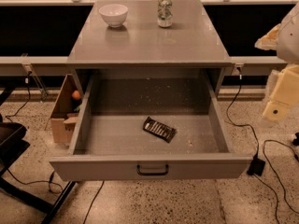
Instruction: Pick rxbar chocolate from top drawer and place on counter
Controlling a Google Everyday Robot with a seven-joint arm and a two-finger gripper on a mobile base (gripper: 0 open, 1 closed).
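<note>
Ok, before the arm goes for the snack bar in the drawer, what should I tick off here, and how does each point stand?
1. Drawer pulled out far enough: ok, its whole floor shows.
2. Snack bar in sight: ok, it lies flat on the drawer floor, right of the middle, with nothing on it.
3. Claw over the bar: not ok, it hangs at the right edge of the view, outside the drawer.
4. Bar in the claw: not ok, they are well apart.
5. Room on the counter: ok, the bowl and can stand at the back and the front half is bare.
</note>
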